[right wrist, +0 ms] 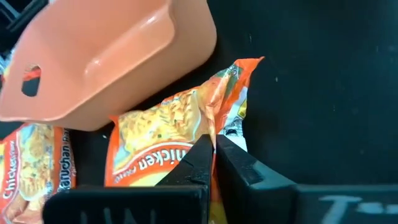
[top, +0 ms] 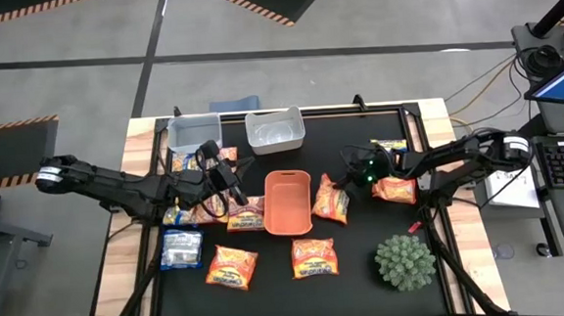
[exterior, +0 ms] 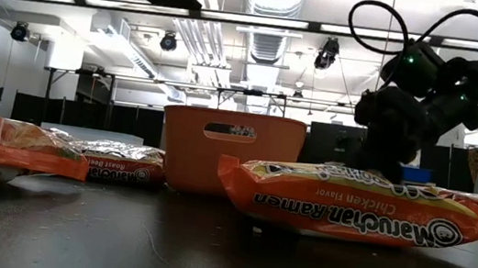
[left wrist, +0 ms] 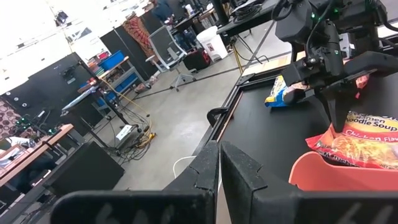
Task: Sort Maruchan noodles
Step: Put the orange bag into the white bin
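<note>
Maruchan noodles packets lie around the orange tray (top: 288, 202): two in front (top: 232, 267) (top: 314, 258) (top: 246, 216), a blue one (top: 181, 248) at the left and three at the right (top: 395, 188) (top: 391, 147). My right gripper (top: 346, 181) is shut on the orange chicken packet (top: 330, 202) just right of the tray. My left gripper (top: 237, 185) hangs shut and empty above the table, left of the tray. My right gripper pinches a raised crinkled ridge of the chicken packet (right wrist: 214, 127) between its two fingertips, near the packet's side away from the tray. The fingers slant down from the table's right side. The packet's other side lies against the tray (right wrist: 106, 56); whether it is lifted clear I cannot tell.
Two grey bins (top: 194, 134) (top: 275, 129) stand at the far edge. A spiky green plant ball (top: 404, 260) sits near the front right. More packets lie under my left arm (top: 183, 215). Bare black table shows in front of the tray row.
</note>
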`<state>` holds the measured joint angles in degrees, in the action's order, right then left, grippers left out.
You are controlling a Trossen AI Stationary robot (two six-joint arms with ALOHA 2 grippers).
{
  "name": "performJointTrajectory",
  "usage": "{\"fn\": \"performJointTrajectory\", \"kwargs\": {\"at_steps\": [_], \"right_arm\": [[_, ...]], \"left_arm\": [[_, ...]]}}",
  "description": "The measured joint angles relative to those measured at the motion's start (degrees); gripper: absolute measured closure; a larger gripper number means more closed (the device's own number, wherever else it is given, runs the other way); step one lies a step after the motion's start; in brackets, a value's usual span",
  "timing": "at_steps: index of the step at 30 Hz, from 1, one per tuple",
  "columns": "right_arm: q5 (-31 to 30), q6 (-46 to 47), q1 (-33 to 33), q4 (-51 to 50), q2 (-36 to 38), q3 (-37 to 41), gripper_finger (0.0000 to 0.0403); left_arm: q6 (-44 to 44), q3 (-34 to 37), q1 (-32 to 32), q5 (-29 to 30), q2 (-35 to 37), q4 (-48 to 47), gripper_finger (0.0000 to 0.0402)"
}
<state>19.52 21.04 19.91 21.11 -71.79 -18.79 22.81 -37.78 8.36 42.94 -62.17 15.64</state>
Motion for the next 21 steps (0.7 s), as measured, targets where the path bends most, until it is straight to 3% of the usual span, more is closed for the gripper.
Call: {"fn": "performJointTrajectory", "kwargs": {"at_steps": [13, 21], "right_arm": [[-2.25, -0.04, -0.38, 0.58, 12.20, -0.68, 0.0395], [-11.73, -2.32, -4.51, 0.40, 18.61, -0.66, 0.0395]], "left_arm": [[0.00, 0.00, 0.00, 0.00, 0.00, -0.26, 0.0402], [0.00, 0.00, 0.00, 0.00, 0.00, -0.31, 0.0402]]}}
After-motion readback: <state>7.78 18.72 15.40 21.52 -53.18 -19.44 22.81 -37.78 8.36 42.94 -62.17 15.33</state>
